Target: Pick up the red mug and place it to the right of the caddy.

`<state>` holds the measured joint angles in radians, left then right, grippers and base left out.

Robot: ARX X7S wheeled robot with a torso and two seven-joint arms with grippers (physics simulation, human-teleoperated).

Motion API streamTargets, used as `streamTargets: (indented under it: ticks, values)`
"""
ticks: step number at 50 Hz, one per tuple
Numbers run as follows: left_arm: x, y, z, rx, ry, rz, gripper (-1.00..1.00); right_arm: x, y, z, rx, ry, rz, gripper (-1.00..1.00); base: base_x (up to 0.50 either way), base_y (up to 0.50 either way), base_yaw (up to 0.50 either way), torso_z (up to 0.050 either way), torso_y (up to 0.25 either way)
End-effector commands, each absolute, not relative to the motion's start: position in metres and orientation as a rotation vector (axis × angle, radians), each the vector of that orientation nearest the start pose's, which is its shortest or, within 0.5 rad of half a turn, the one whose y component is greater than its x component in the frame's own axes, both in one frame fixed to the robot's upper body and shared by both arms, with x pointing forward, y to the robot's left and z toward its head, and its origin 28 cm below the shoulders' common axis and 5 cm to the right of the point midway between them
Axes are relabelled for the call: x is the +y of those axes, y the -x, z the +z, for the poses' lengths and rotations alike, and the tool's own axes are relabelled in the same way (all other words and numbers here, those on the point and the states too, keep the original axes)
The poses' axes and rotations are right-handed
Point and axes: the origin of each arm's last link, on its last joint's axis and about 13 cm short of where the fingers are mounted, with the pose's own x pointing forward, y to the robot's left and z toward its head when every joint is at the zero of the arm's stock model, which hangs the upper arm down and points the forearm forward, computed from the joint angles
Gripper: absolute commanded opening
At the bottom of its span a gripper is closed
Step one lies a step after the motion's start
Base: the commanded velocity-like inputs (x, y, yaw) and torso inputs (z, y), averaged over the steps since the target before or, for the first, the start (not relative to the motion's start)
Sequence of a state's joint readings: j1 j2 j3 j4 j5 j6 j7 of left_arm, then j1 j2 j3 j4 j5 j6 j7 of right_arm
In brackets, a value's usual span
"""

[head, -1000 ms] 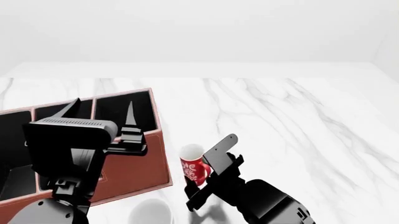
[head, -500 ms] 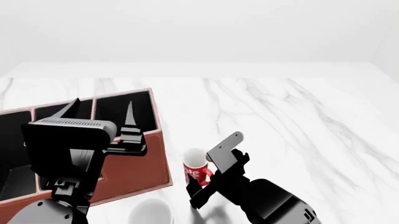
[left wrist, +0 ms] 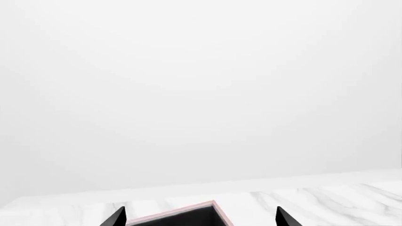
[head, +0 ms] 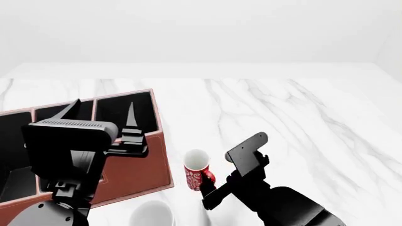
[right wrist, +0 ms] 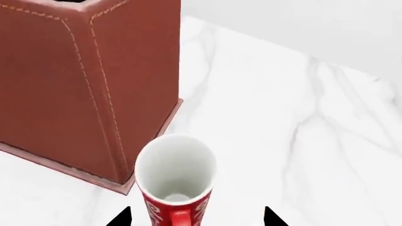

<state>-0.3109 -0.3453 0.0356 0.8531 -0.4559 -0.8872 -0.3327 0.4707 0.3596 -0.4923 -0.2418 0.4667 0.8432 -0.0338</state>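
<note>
1. The red mug [head: 196, 169] stands upright on the white marble desk [head: 295, 122], just right of the caddy's [head: 135, 165] near right corner, apart from its wall.
2. The right gripper [right wrist: 196, 217] sits at the mug's near right; its fingers are spread wide, with the mug between the tips and not clamped.
3. The left gripper [left wrist: 197, 217] hangs over the caddy with its fingers apart, holding nothing.
4. A white mug [head: 150, 214] sits at the near edge.
5. Open desk stretches right and far.
</note>
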Motion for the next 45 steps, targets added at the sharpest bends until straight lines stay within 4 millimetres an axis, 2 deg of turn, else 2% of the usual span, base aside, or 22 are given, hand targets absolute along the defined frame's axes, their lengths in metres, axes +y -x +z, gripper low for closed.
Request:
streamTargets:
  ticks: [1, 6, 8, 10, 11, 14, 21, 26, 45]
  values:
    - [0.223, -0.204, 0.184, -0.216, -0.07, -0.03, 1.0, -0.101, -0.226, 0.121, 0.243, 0.124, 0.589, 1.0, 0.0, 0.0, 0.0, 0.0, 0.0]
    - [0.223, -0.205, 0.184, -0.215, -0.071, -0.031, 1.0, -0.113, -0.207, 0.144, 0.071, 0.047, 0.528, 1.0, 0.0, 0.0, 0.0, 0.0, 0.0]
    - [0.222, -0.204, 0.184, -0.216, -0.074, -0.035, 1.0, -0.117, -0.19, 0.158, -0.113, -0.019, 0.458, 1.0, 0.0, 0.0, 0.0, 0.0, 0.0]
    - [0.222, -0.204, 0.184, -0.216, -0.074, -0.035, 1.0, -0.118, -0.18, 0.161, -0.197, -0.048, 0.436, 1.0, 0.0, 0.0, 0.0, 0.0, 0.0]
    - [0.222, -0.204, 0.184, -0.216, -0.074, -0.037, 1.0, -0.117, -0.168, 0.161, -0.262, -0.074, 0.438, 1.0, 0.0, 0.0, 0.0, 0.0, 0.0]
    - [0.222, -0.204, 0.184, -0.215, -0.076, -0.039, 1.0, -0.115, -0.154, 0.157, -0.357, -0.103, 0.433, 1.0, 0.0, 0.0, 0.0, 0.0, 0.0]
    - [0.221, -0.205, 0.183, -0.213, -0.081, -0.044, 1.0, -0.12, -0.162, 0.157, -0.382, -0.199, 0.35, 1.0, 0.0, 0.0, 0.0, 0.0, 0.0]
    - [0.22, -0.205, 0.183, -0.214, -0.085, -0.045, 1.0, -0.121, -0.162, 0.158, -0.36, -0.236, 0.368, 1.0, 0.0, 0.0, 0.0, 0.0, 0.0]
    - [0.22, -0.205, 0.183, -0.215, -0.09, -0.044, 1.0, -0.12, -0.164, 0.154, -0.348, -0.212, 0.362, 1.0, 0.0, 0.0, 0.0, 0.0, 0.0]
